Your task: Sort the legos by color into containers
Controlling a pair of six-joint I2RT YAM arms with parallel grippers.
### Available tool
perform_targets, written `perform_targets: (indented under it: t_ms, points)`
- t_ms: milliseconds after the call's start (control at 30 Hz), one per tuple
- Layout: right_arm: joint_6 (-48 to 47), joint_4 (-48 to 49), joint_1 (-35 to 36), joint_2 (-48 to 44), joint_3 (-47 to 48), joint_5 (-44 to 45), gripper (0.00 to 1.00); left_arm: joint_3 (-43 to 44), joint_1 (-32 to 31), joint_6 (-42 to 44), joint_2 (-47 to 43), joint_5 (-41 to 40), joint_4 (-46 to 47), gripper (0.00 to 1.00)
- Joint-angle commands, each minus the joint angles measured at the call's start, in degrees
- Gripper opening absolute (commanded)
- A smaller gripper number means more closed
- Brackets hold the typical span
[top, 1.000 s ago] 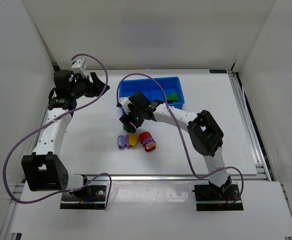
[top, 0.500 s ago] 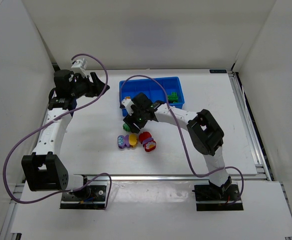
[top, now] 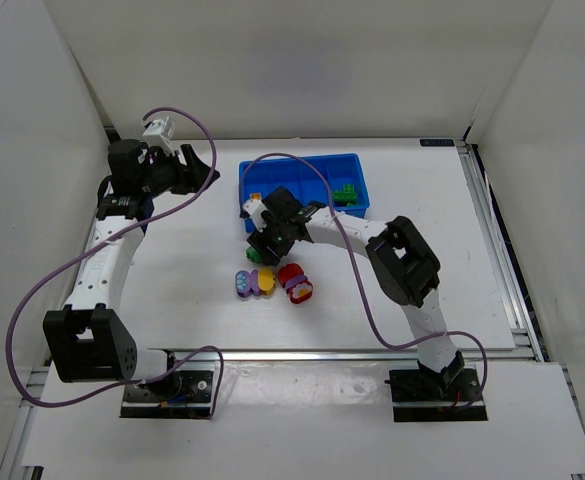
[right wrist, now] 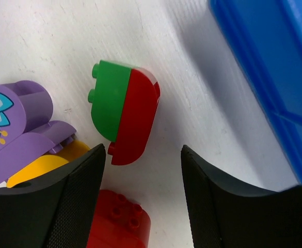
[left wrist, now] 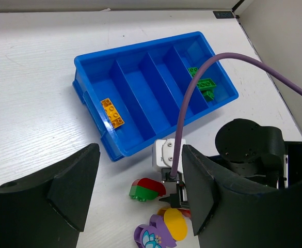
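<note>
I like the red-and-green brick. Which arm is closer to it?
Right. The right tool hangs just above the brick; the left tool is far off, back and to its left.

Nothing really readable here, no words, brands or numbers anywhere. Closest thing is a small dark sticker (top: 434, 142) at the far edge of the desk (top: 172, 290), way too tiny to make out. The purple brick (right wrist: 6, 124) has a light-blue flower print, no lettering.
</note>
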Motion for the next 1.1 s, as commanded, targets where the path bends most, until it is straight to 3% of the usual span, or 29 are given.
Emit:
perform_targets:
  t_ms: [0,233,600,800,1067]
  points:
    - [-1.08,1.66,-0.20,0.64,3.33,-0.73,0.64,0.05,0.15,0.69,-1.73,-0.05,1.00,0.75]
    - [-1.96,2.01,-0.20,1.43,3.86,-1.17,0.61,-0.13,0.24,0.78,-1.82,0.21,0.82,0.75]
    - [-3.54,2.36,-0.20,1.87,2.99,-2.05,0.40,-0.22,0.24,0.78,-1.64,0.21,0.82,0.75]
    - [-4.16,3.94,-0.20,-0.14,0.35,-3.54,0.21,-1.36,0.32,-0.10,-2.08,1.17,0.82,0.75]
    - [-2.23,3.15,-1.43,-5.24,-1.24,-6.26,0.13,-6.36,0.33,-0.11,-5.86,5.21,2.05,0.76]
